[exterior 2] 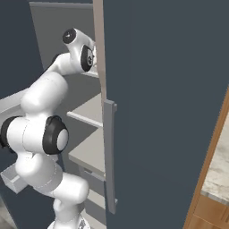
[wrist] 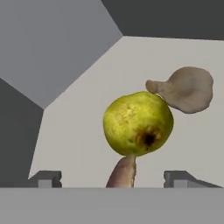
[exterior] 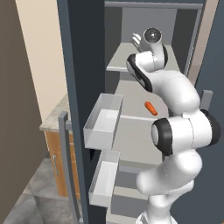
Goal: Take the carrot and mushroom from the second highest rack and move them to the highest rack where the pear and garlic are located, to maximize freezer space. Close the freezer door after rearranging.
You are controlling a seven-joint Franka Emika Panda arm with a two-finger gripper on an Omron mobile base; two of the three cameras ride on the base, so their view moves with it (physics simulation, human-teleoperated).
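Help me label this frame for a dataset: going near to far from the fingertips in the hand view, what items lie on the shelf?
The pale brownish tip of an unclear item between the fingers → pear → mushroom.

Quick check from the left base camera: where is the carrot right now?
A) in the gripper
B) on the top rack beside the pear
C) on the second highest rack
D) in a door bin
C: the carrot lies alone on the second highest rack, below the shelf where the arm is reaching.

Kitchen — freezer racks (exterior: pixel 131 94), counter (exterior: pixel 54 116), cabinet (exterior: pixel 54 157)
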